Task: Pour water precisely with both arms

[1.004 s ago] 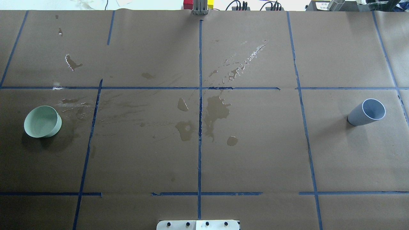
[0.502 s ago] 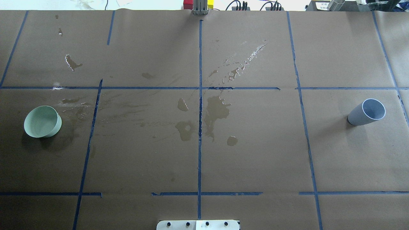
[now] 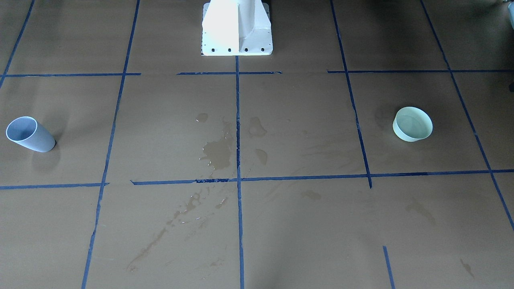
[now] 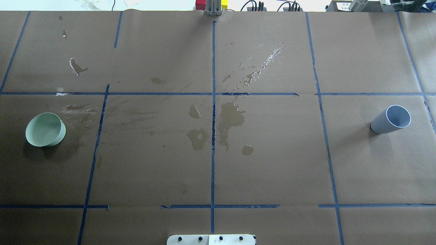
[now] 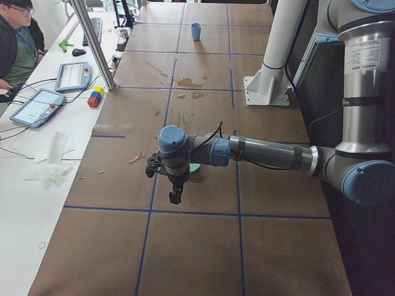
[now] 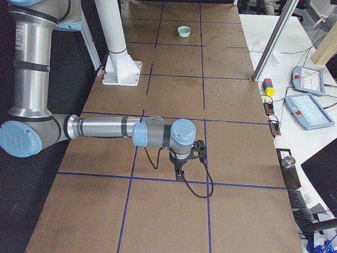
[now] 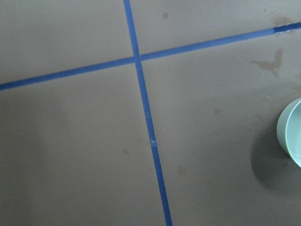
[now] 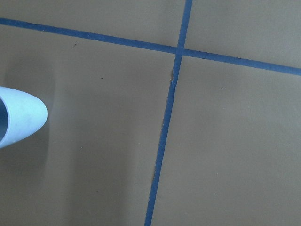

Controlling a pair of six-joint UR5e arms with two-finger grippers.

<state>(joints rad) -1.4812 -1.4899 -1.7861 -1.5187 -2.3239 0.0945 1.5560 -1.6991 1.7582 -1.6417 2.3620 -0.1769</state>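
Observation:
A pale green bowl (image 4: 45, 129) stands at the table's left, and a grey-blue cup (image 4: 390, 119) stands upright at its right. Both also show in the front view, the bowl (image 3: 413, 124) and the cup (image 3: 29, 134). Water shows only as glossy streaks (image 4: 260, 68) on the paper; I cannot tell what the cup holds. My left gripper (image 5: 175, 196) hangs just beside the bowl (image 5: 195, 168); my right gripper (image 6: 180, 174) hangs over the right end. Both show only in the side views, and both are open. The wrist views catch the bowl's edge (image 7: 292, 139) and the cup's edge (image 8: 19, 120).
Brown paper with blue tape lines (image 4: 213, 119) covers the table, with dark wet stains (image 4: 231, 117) around the middle. The white pedestal (image 3: 237, 28) stands at my side. An operator (image 5: 15, 43) sits past the far edge with tablets (image 5: 37, 106) and coloured blocks (image 5: 95, 97).

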